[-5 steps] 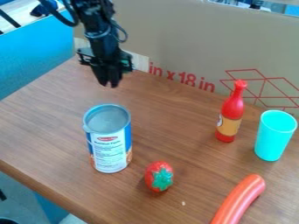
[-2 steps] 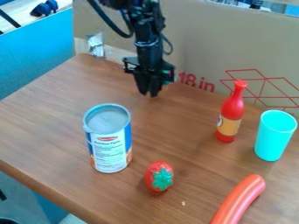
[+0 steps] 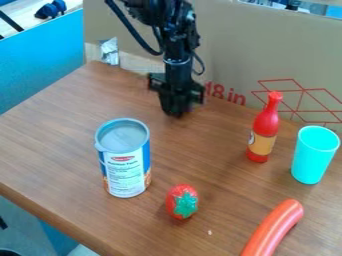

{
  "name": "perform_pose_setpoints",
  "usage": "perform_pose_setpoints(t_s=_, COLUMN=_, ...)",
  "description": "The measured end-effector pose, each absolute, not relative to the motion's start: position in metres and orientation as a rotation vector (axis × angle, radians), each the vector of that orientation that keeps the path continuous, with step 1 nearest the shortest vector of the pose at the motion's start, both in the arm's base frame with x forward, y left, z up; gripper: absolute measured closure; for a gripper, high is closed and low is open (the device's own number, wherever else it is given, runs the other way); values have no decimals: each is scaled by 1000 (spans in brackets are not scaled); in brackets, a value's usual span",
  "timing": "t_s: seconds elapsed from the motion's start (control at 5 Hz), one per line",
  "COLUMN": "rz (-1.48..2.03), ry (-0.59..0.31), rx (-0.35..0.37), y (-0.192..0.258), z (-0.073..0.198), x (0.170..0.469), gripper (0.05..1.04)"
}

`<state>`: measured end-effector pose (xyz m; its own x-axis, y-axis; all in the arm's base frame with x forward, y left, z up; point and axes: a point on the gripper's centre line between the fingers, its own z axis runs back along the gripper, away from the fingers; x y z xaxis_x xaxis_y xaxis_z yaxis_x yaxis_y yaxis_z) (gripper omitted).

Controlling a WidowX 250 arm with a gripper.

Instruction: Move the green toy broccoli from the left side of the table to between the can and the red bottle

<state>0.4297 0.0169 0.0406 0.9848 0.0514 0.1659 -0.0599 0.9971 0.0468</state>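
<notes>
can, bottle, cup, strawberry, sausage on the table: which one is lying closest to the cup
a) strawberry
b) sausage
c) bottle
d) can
c: the red bottle stands right beside the cup, with only a narrow gap, while the can is across the table.

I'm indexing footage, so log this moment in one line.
gripper: over far part of table | can, bottle, cup: upright | toy strawberry: near can | toy sausage: front right
</notes>
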Motion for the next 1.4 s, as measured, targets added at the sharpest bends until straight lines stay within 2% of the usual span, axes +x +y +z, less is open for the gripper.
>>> perform_pose_setpoints(t_s=0.2, rz=53, ry=-172, rx=53, y=21, z=36, x=427, gripper=759)
perform_pose_setpoints(t_s=0.6, rz=118, ry=-128, rx=56, y=38, z=38, x=395, gripper=775)
perform_pose_setpoints(t_s=0.8, rz=134, ry=-119, rx=45, y=41, z=38, x=393, gripper=775)
perform_pose_setpoints(t_s=1.0, rz=114, ry=-102, rx=23, y=41, z=39, x=391, gripper=717)
perform_pose_setpoints(t_s=1.4, rz=99, ry=-111, rx=-7, y=43, z=44, x=391, gripper=129)
